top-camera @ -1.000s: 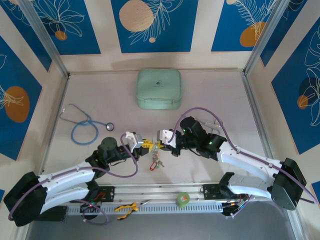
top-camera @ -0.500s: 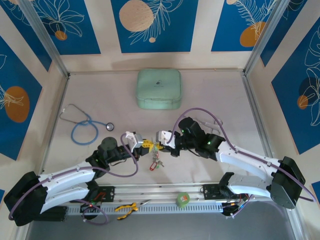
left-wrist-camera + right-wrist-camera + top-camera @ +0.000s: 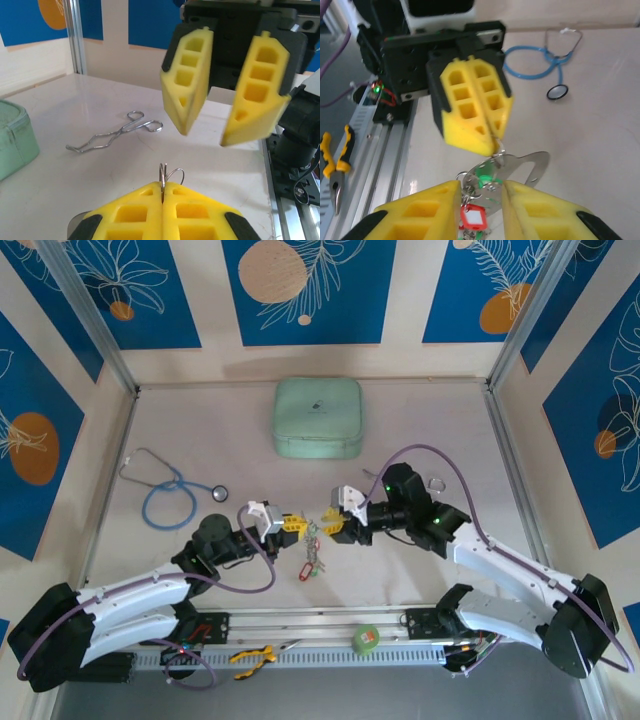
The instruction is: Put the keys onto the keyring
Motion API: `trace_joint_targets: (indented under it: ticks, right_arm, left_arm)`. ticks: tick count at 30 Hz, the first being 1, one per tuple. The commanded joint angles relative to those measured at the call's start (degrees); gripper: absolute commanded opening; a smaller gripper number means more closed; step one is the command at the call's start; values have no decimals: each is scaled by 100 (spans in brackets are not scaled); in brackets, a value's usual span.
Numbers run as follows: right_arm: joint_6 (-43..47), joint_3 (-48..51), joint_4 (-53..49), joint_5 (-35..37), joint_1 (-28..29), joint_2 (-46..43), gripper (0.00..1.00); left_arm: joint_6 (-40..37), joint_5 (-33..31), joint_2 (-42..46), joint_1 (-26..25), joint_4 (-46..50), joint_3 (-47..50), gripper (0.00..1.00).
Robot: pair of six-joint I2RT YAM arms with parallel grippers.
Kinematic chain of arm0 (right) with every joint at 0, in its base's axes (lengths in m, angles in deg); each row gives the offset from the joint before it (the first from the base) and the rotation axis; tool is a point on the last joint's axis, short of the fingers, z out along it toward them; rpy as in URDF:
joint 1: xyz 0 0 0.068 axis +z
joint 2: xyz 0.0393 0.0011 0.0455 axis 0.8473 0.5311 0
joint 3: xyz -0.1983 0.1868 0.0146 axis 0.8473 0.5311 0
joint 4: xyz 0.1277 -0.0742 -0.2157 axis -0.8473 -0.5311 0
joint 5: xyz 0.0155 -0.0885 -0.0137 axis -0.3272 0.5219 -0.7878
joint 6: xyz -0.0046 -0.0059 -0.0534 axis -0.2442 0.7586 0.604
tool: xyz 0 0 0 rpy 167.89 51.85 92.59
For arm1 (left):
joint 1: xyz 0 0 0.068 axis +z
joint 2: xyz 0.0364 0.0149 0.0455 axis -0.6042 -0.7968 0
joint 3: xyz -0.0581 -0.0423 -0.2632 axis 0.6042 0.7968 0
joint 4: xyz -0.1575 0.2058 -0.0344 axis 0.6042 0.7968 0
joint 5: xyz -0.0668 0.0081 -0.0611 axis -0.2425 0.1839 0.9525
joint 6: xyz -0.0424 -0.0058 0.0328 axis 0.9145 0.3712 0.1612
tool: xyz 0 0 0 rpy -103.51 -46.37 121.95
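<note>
Here, well short of the green case (image 3: 318, 418), the left gripper (image 3: 162, 192) clamps the keyring (image 3: 530, 157) tight. The right gripper (image 3: 481, 186) faces the hanging keys (image 3: 472, 218), fingers (image 3: 415, 212) partly apart; bare table (image 3: 250, 475) reaches the case.

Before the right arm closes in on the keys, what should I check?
1. Left tool shut on the keyring: ok.
2. Right tool open: ok.
3. Keys inside the right tool's opening, by the right wrist view: not yet.
4. Tools apart, not touching: ok.
5. Keyring's split open for threading: cannot tell.
6. Which keys already hang on the keyring: cannot tell.
</note>
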Motion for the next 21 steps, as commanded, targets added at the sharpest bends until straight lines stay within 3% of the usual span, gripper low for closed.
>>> trace_joint_targets:
  ticks: [1, 8, 15, 21]
  right_arm:
    - [-525, 83, 353, -313, -39, 89, 27]
    - [-887, 23, 722, -408, -30, 390, 26]
    - [-1008, 181, 852, -531, -203, 157, 24]
    - [-858, 164, 691, -136, -213, 214, 20]
  left_arm:
    - [23, 181, -18, -34, -611, 8, 0]
    - [41, 320, -53, -31, -774, 62, 0]
    - [40, 326, -52, -34, -762, 62, 0]
    - [65, 364, -68, -30, -780, 56, 0]
